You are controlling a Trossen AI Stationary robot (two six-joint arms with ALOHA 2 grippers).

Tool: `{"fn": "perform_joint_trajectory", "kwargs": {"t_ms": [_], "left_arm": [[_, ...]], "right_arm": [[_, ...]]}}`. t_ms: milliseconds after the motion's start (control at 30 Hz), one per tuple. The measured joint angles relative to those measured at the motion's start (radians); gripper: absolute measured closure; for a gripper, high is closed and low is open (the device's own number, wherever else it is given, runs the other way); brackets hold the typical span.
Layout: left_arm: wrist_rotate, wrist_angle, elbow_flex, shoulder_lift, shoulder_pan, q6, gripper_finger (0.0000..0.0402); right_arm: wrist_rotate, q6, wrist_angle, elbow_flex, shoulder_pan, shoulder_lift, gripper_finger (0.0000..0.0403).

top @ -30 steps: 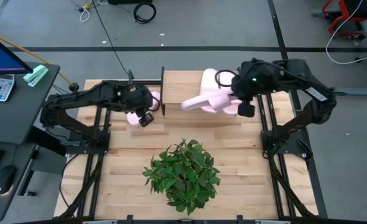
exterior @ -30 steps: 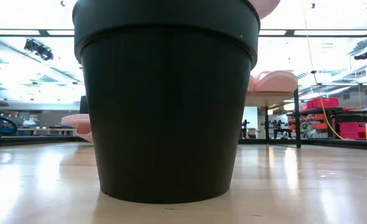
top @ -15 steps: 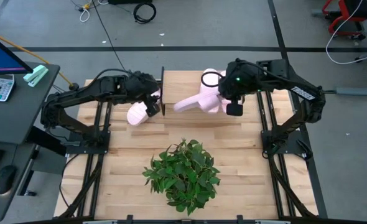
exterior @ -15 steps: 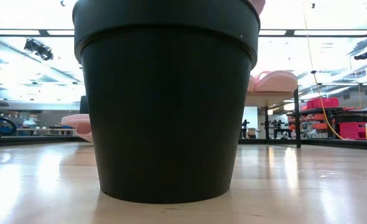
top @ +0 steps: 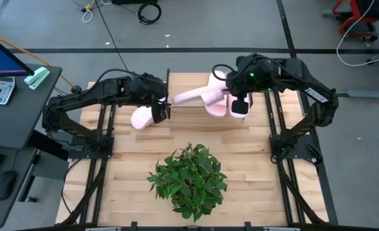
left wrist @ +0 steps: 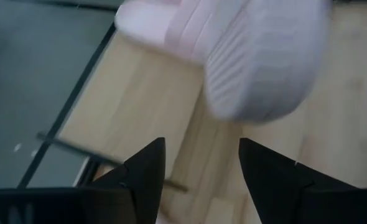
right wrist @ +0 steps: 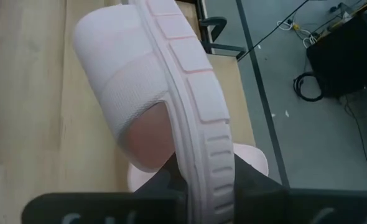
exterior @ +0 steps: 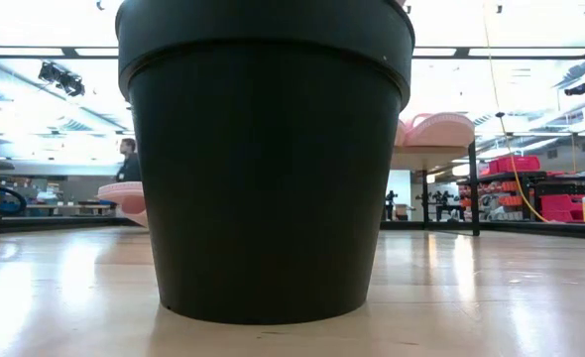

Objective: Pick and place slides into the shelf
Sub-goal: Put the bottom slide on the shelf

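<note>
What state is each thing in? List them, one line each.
Left claw: open, empty, beside a slide.
Right claw: shut on a slide, held on edge.
Held slide: lifted over the shelf.
Slide by left claw: lying on the table.
Shelf: upright, slides on top.
Potted plant: upright.

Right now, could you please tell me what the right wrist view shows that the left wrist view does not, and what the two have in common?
Only the right wrist view shows the right hand shut on a pale pink foam slide sandal, gripped by its ribbed sole edge, with dark equipment and cables on the grey floor. Only the left wrist view shows the left hand open and empty, with a blurred pink slide ahead of it. Both show the light wooden tabletop.
</note>
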Motion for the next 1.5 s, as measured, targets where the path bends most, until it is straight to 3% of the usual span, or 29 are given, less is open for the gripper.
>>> {"fn": "perform_joint_trajectory", "kwargs": {"t_ms": [500, 1267, 1500], "left_arm": [[0.014, 0.184, 0.016, 0.0, -0.022, 0.031, 0.0192], [0.051, 0.252, 0.016, 0.005, -0.022, 0.026, 0.019], [0.053, 0.203, 0.016, 0.007, -0.022, 0.026, 0.02]], "right_arm": [[-0.053, -0.008, 0.007, 0.0, -0.062, 0.032, 0.0363], [-0.117, 0.036, 0.127, -0.001, -0.061, 0.053, 0.0363], [-0.118, 0.038, 0.118, -0.001, -0.058, 0.053, 0.0363]]}}
